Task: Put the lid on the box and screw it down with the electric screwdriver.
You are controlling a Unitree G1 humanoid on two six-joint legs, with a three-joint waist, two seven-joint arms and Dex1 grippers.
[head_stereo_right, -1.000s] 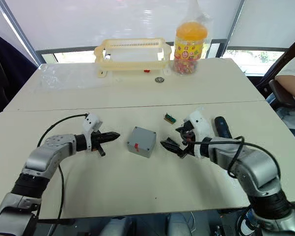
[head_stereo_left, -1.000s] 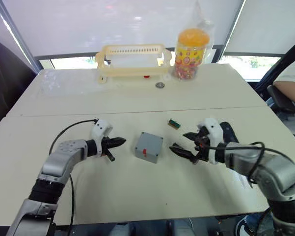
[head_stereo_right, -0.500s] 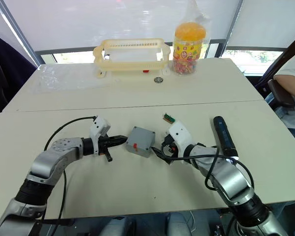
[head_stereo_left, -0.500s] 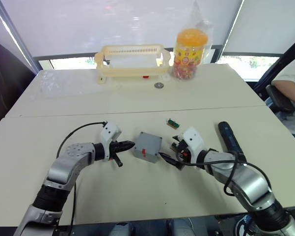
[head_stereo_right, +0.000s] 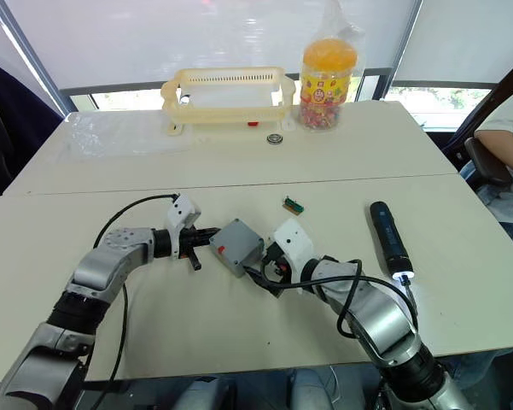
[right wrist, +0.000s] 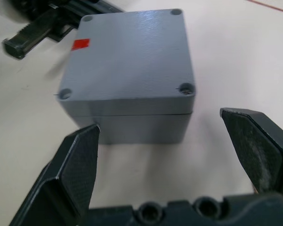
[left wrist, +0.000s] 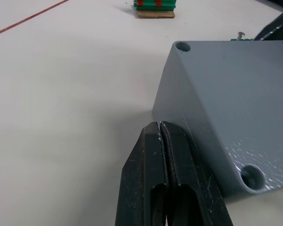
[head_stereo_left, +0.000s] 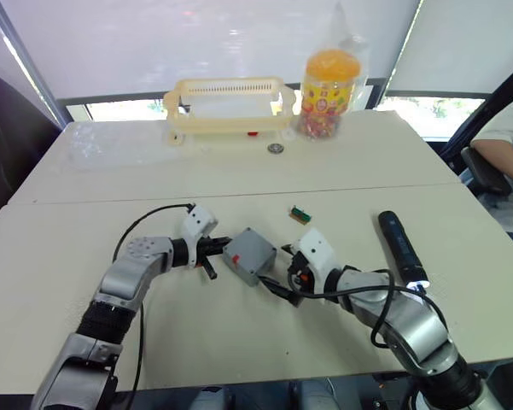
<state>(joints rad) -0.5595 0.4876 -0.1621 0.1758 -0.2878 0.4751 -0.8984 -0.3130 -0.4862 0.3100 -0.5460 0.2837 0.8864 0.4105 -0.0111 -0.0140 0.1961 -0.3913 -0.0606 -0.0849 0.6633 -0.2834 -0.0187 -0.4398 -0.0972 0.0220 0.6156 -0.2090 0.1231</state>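
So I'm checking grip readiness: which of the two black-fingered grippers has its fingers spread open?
The right gripper, its fingers spread wide just short of the grey square plastic box. The left gripper is shut, its tips against the box's side.

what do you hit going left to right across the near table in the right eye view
left gripper → the box → right gripper → the electric screwdriver, lying on the table off to the right
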